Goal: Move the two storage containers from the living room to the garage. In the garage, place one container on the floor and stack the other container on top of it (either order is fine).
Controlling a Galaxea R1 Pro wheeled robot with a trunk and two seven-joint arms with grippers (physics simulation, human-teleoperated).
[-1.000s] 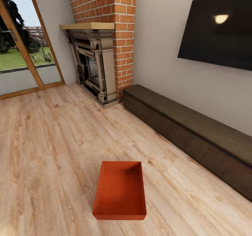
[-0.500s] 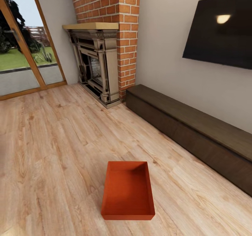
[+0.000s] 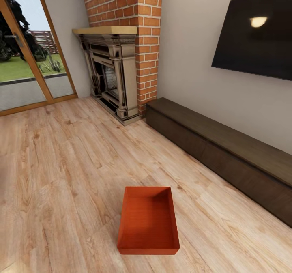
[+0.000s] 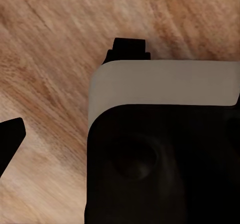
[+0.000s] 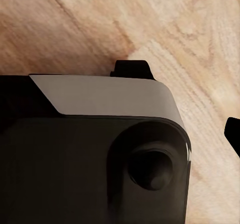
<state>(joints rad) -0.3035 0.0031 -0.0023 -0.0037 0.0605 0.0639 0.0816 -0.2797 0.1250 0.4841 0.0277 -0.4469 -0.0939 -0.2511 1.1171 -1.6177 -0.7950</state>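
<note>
Because nothing has been picked up yet, one orange-red storage container (image 3: 148,220) sits upright and lidless on the wood-plank floor (image 3: 61,163), well out from the brick fireplace (image 3: 117,50) and apart from the long dark low cabinet (image 3: 227,155). Whether either gripper is spread or closed, I cannot tell; both wrist views look down over robot body at planks.

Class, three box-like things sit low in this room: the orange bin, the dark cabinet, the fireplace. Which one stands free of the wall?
The orange bin: it sits alone on the wood floor, while the dark cabinet and fireplace stand against the walls.
</note>
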